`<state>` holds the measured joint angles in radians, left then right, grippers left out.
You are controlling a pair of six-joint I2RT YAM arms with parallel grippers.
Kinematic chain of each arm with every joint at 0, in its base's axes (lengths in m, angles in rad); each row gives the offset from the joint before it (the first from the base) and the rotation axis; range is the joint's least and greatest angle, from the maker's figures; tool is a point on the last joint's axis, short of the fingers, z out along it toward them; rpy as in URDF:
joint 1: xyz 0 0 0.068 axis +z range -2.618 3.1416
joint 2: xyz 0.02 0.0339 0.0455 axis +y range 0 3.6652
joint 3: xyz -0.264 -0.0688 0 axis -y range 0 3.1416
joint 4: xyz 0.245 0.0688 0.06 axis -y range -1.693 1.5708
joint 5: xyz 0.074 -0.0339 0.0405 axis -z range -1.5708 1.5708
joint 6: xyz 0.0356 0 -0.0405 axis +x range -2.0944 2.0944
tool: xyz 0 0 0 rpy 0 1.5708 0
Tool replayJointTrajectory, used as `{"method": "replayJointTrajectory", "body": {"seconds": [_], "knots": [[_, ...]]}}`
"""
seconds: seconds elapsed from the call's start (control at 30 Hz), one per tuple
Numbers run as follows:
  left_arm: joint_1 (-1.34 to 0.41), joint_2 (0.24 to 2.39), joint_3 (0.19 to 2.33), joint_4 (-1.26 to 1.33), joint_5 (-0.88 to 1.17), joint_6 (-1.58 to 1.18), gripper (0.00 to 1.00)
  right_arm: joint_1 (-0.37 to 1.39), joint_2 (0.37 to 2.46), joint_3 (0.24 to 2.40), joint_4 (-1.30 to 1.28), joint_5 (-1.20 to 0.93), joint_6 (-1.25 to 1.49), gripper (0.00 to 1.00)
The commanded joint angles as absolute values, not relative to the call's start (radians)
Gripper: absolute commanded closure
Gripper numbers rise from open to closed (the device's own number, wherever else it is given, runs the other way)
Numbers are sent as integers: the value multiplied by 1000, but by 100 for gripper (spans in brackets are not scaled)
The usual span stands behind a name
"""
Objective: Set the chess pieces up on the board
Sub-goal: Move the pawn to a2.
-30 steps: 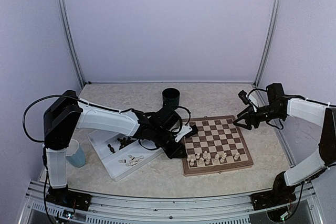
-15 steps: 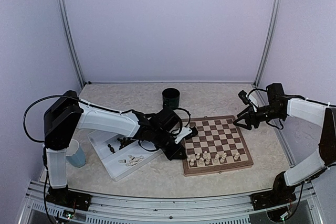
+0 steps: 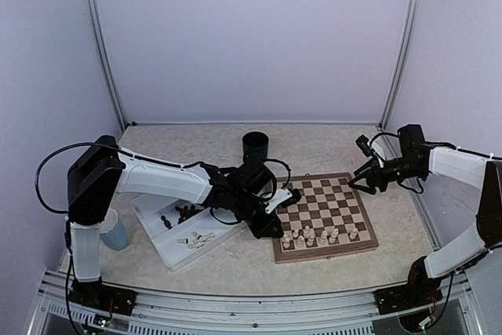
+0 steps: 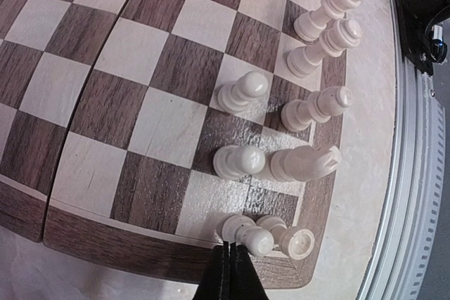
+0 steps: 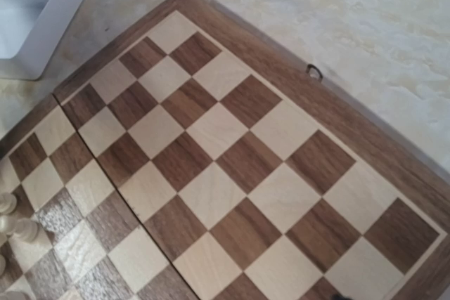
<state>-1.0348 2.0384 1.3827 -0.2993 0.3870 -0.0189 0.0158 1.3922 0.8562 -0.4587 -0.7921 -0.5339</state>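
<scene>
apparently shut, left claw (image 4: 228,273) hangs low over the board (image 4: 140,54) corner.

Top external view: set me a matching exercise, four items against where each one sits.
Items:
1. dark cup
2. pale blue cup
3. white tray
4. cream pieces

Places:
A. on the near rows of the board
B. just left of the board
C. far side of the table
D. furthest left of the four

Pairs: 1-C, 2-D, 3-B, 4-A
</scene>
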Motion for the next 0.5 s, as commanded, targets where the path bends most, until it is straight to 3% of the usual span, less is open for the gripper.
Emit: {"method": "replayJointTrajectory", "body": {"seconds": [0.0, 0.33, 0.47], "knots": [[-1037, 2067, 1415, -308, 405, -5, 99, 10, 1396, 854, -467, -805, -543, 36], [-1034, 2020, 1333, -281, 396, -17, 98, 10, 1400, 854, -466, -808, -545, 33], [-1039, 2013, 1342, -277, 399, -4, 90, 9, 1405, 857, -467, -813, -545, 33]]}}
